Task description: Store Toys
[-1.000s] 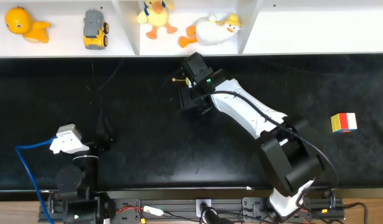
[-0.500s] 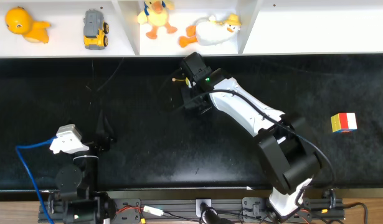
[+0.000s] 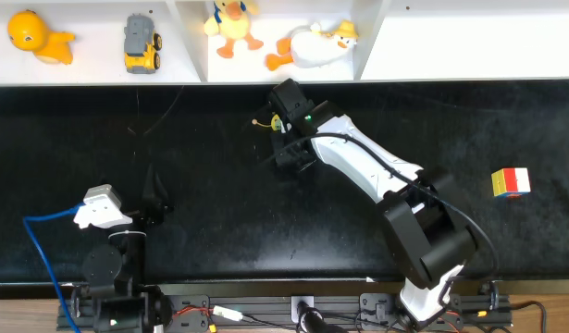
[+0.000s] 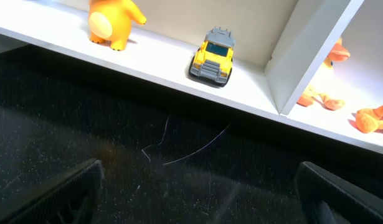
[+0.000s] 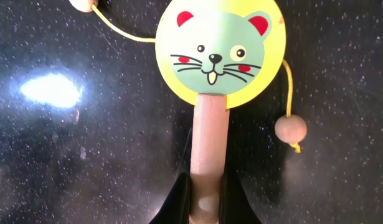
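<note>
A wooden rattle drum with a yellow-green cat face point(image 5: 220, 53) and two beads on strings lies on the black mat. My right gripper point(image 5: 207, 190) is shut on its wooden handle point(image 5: 208, 140). In the top view this gripper point(image 3: 286, 143) is at the mat's far middle, close below the shelf, and a bit of the drum point(image 3: 276, 121) peeks out beside it. My left gripper point(image 4: 199, 171) stands open over bare mat at the near left point(image 3: 153, 196), holding nothing. A coloured cube point(image 3: 511, 182) lies on the mat at the far right.
A white shelf point(image 3: 173, 72) runs along the back. An orange duck point(image 3: 39, 37) and a yellow truck point(image 3: 141, 43) stand in its left bay, a plush duck point(image 3: 233, 23) and a white goose point(image 3: 316, 46) in the middle bay. A blue cable point(image 3: 43, 250) trails by the left base.
My right gripper has closed on the rattle drum, whose yellow edge and bead now show beside it. The left arm has not moved.
</note>
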